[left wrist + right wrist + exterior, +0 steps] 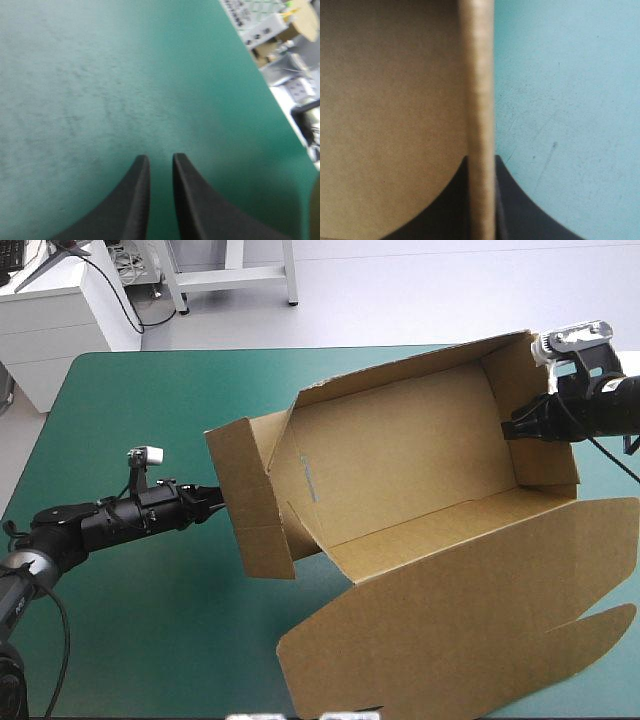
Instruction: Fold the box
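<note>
The brown box stands as an open tray across the table's middle, with its walls raised. Its wide lid lies flat toward the near right. My right gripper is shut on the right end wall. In the right wrist view the wall's edge runs up between the black fingers. My left gripper is well above the cover, its tip at the outer face of the left end wall. In its own view the left gripper is all but shut, with nothing in the narrow slit.
The lid's near corner reaches the table's front edge, and its right side reaches the right edge. Teal-green cover shows to the left of the box and in front of the left arm. The table's edge runs ahead of and beside the left gripper.
</note>
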`<state>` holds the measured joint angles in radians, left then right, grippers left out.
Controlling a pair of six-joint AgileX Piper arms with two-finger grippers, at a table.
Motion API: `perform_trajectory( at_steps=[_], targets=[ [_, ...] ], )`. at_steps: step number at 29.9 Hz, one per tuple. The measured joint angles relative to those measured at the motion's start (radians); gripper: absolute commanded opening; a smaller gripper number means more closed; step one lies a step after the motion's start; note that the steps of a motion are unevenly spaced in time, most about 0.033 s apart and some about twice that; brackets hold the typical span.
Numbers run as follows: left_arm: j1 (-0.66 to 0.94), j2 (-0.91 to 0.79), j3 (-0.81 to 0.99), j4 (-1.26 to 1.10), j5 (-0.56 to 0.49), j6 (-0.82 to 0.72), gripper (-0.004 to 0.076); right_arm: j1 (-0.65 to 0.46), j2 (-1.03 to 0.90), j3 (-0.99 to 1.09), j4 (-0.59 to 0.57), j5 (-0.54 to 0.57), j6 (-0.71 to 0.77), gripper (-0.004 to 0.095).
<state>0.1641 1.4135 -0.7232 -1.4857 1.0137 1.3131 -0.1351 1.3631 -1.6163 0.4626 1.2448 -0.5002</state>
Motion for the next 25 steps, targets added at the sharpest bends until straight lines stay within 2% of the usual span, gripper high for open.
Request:
perform_trajectory(
  at_steps=[1, 3, 5, 14, 25],
  targets=[
    [0.0, 0.015, 0.0, -0.031, 0.061, 0.025, 0.041, 0.0, 0.0, 0.0, 0.006, 0.0, 0.0, -0.0019],
    [0.0, 0.027, 0.0, -0.078, 0.117, 0.063, 0.0517, 0.0, 0.0, 0.0, 0.019, 0.0, 0.0, -0.0019],
    [0.0, 0.031, 0.0, -0.114, 0.137, 0.08, 0.056, 0.0, 0.0, 0.0, 0.026, 0.0, 0.0, -0.0019],
    [0.0, 0.033, 0.0, -0.153, 0.145, 0.092, 0.0561, 0.0, 0.0, 0.0, 0.027, -0.003, 0.015, -0.0017],
    [-0.015, 0.033, -0.003, -0.178, 0.144, 0.095, 0.0561, 0.0, 0.006, 0.002, 0.026, -0.057, 0.044, -0.0009]
  ],
)
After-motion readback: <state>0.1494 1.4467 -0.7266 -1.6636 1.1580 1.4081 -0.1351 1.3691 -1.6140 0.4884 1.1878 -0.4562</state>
